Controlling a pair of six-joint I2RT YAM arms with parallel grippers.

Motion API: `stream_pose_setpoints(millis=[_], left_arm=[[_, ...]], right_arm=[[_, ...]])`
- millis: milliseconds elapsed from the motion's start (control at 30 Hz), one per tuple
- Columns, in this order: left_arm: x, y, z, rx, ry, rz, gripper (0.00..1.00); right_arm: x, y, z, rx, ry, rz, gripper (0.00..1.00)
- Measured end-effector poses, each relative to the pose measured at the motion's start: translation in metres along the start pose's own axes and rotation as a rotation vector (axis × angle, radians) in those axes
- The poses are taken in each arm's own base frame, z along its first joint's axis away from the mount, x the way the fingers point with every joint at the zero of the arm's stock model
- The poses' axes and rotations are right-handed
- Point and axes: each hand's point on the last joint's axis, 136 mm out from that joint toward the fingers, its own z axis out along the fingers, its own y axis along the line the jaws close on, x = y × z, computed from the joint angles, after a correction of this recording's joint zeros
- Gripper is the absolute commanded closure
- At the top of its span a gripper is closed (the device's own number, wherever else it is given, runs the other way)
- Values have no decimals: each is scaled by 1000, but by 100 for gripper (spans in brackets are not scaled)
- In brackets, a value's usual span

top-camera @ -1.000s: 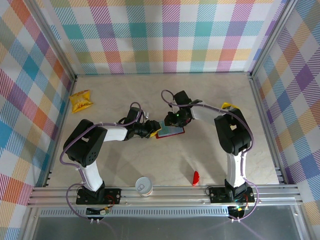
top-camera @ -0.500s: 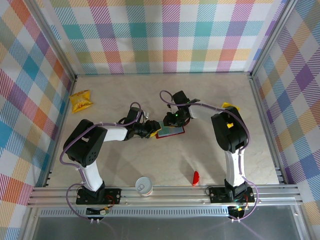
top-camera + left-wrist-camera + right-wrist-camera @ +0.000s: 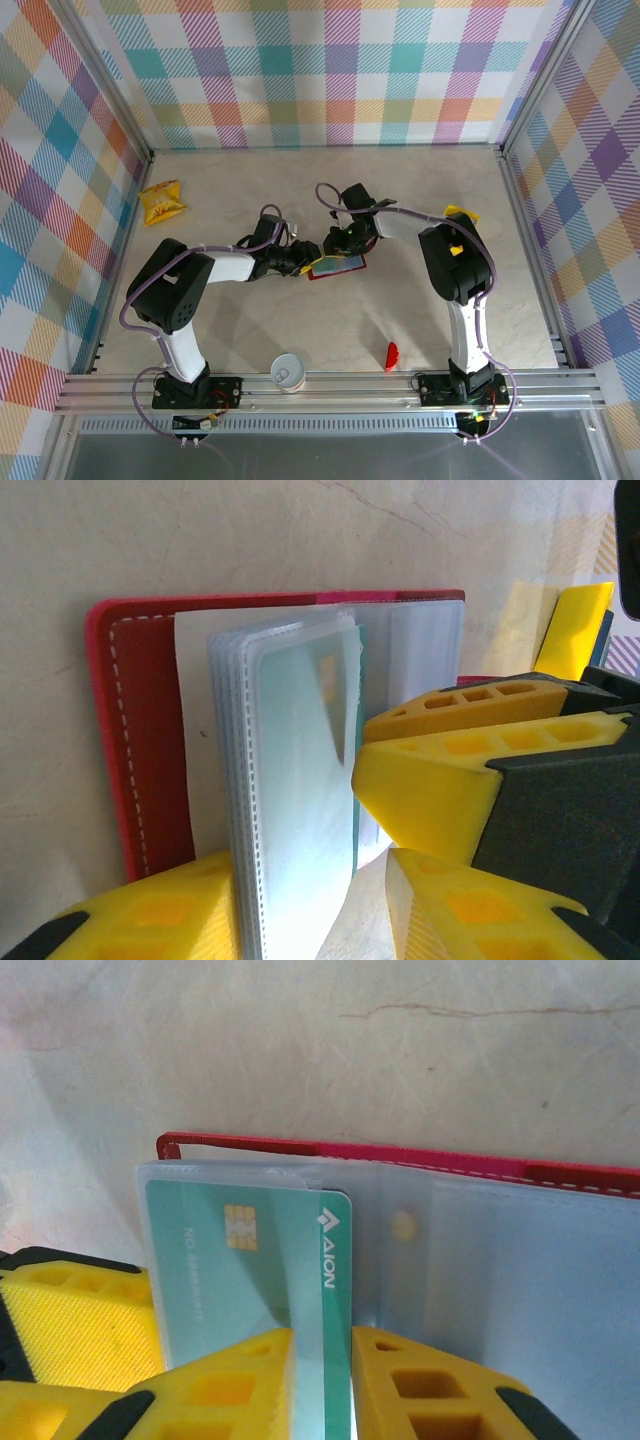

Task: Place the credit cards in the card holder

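Dark-red leatherette card holder (image 3: 338,268) — one, lying open near the middle of the table, cover down, white stitching along its edge.
Clear plastic sleeves (image 3: 290,780) — several leaves bound inside the holder, standing up in a fanned bundle.
Teal credit card (image 3: 240,1260) — one, with a gold chip and white lettering. Most of its face sits under the top clear sleeve, and its near edge is outside the sleeve.
Left gripper (image 3: 310,920) — one, yellow fingers, reaching in from the holder's left. Its jaws are narrowed onto the lower end of the sleeve bundle.
Right gripper (image 3: 320,1380) — one, yellow fingers, reaching in from the far right side. Its jaws stand at a thin slot, open around the near edge of the teal card. The two grippers are just beside each other over the holder.
Yellow item (image 3: 458,212) — one, at the right arm's far side and mostly hidden by it. It may be further cards, but the overhead view does not show enough to tell.
Crinkled yellow snack packet (image 3: 162,202) — one, far left, well apart.
White paper cup (image 3: 288,372) — one, upright at the near edge.
Small red curved piece (image 3: 391,355) — one, near right.
Tabletop (image 3: 300,180) — beige, stone-patterned with faint veins.
Enclosure — three walls of pastel plaid cloth (image 3: 330,70) and an aluminium rail (image 3: 330,385) along the near side.
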Motion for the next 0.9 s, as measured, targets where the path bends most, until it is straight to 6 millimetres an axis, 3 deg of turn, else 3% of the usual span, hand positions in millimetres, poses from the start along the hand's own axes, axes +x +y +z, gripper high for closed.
stream_pose_setpoints(millis=[233,333,433,600,700,767,900], left_arm=[[0,0,0,-1,1,-1,60],[1,4,-1,-14,4,-10,54],[4,10,-7,-35,2,-21,47],[7,5,-30,-62,-15,-17,41],[6,-2,-42,-63,-27,-13,39],[7,-4,-48,-68,-31,-13,37],[9,-6,-57,-80,-40,-11,31]], right_arm=[[-1,-3,-1,21,-9,24,67],[-8,-7,-14,41,-46,51,64],[-12,-12,-47,54,-116,81,63],[-21,-31,-124,87,-282,132,64],[-20,-52,-151,120,-338,168,68],[-15,-64,-152,135,-328,179,69],[0,-76,-136,130,-243,163,69]])
